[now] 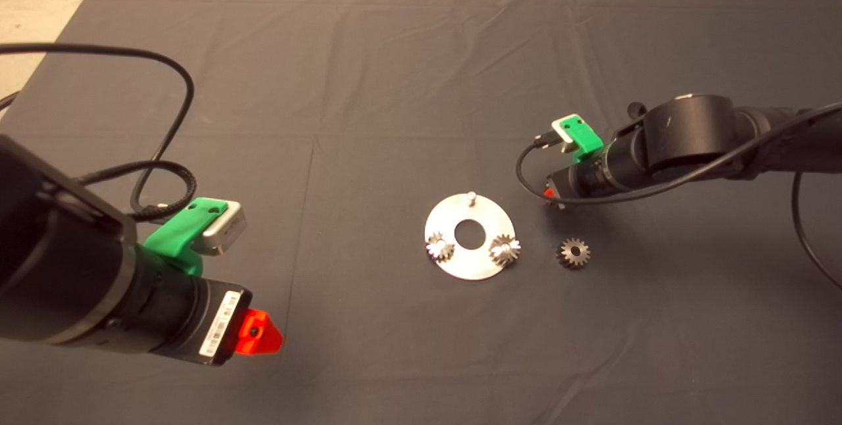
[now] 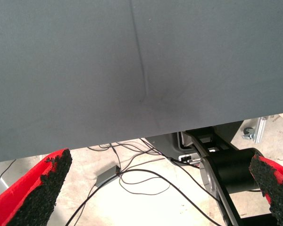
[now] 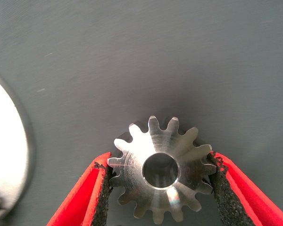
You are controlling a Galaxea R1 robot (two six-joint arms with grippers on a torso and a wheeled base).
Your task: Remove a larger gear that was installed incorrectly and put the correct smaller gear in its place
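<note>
My right gripper (image 3: 160, 188) clamps the larger gear (image 3: 160, 169) by its toothed rim, beside the round plate (image 1: 468, 236). Solid steel: likely heavy, slick, unyielding. The smaller gear (image 1: 573, 252) lies nearby. My left gripper (image 2: 155, 188) hangs wide open.

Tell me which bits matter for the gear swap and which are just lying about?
In the job: larger gear, held by right gripper; smaller gear on the mat; metal plate with bare pin.
Just there: two shiny gears; left gripper, open, idle.
</note>
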